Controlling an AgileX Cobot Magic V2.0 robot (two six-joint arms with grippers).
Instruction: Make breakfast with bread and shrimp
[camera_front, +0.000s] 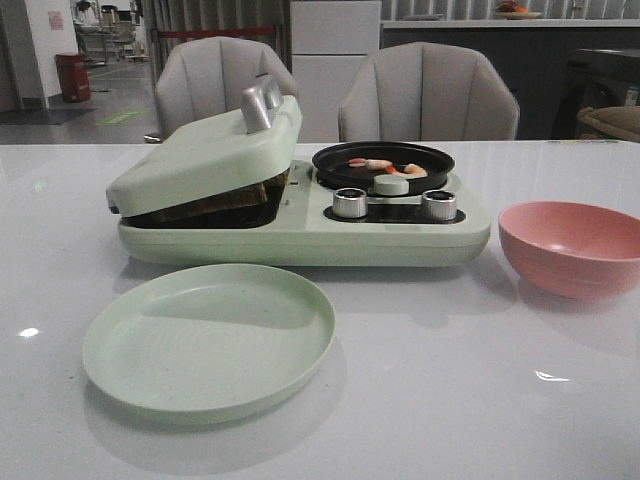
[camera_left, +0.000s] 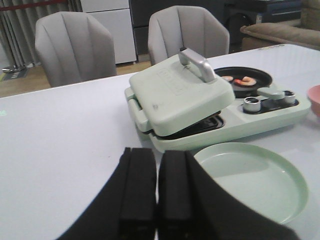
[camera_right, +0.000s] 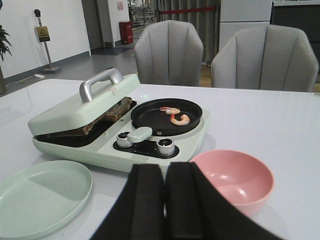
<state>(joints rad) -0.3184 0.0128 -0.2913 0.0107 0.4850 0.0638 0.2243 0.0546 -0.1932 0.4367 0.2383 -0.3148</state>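
Bread (camera_front: 225, 197) sits clamped under the breakfast maker's tilted lid (camera_front: 210, 150) to toast, shrimp (camera_front: 385, 166) in the small black pan (camera_front: 383, 163) at its three o'clock — while both the left gripper (camera_left: 157, 187) and right gripper (camera_right: 165, 200) hang back, fingers partly closed, leaving the green plate (camera_front: 150, 350) at six o'clock free for serving.

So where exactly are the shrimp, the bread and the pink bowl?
shrimp (camera_right: 176, 116): right wrist view, on the curled body in the black pan.
bread (camera_right: 116, 108): right wrist view, on the crust edge under the lid.
pink bowl (camera_front: 572, 247): front view, on the outer wall.
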